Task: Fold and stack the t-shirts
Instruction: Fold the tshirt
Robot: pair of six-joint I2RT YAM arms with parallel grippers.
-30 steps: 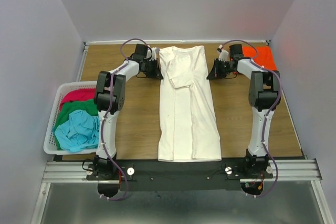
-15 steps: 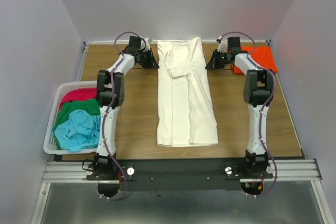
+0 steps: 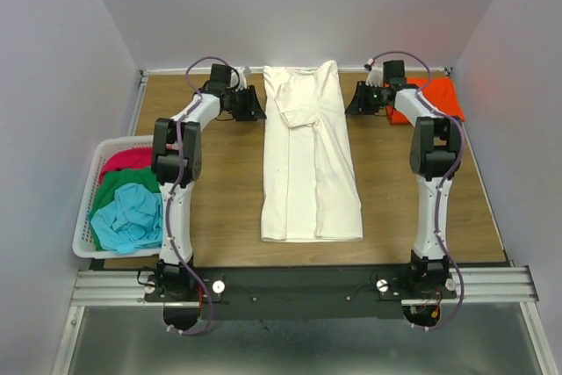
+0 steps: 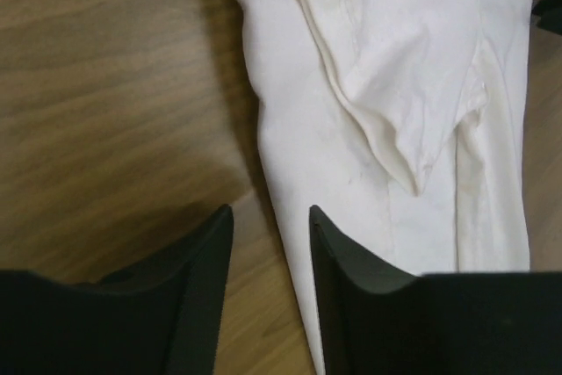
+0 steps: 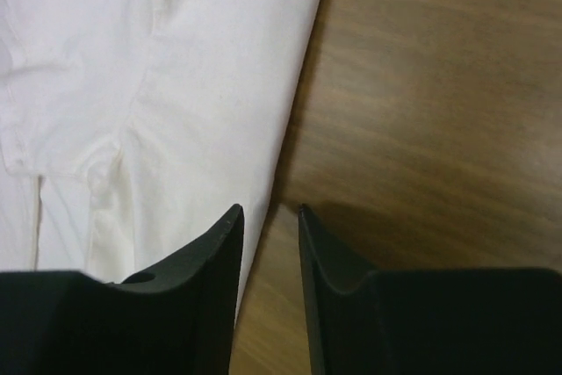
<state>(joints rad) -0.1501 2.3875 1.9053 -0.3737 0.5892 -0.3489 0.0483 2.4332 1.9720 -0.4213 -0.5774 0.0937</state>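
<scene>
The cream-white t-shirt (image 3: 307, 164) lies folded into a long strip down the centre of the bench (image 3: 228, 191). The left fingers (image 4: 198, 287) are narrowly spread over its left edge near the far end. The right fingers (image 5: 206, 292) are narrowly spread over its right edge. Neither pair pinches cloth. The orange t-shirt (image 3: 436, 96) lies at the far right corner.
</scene>
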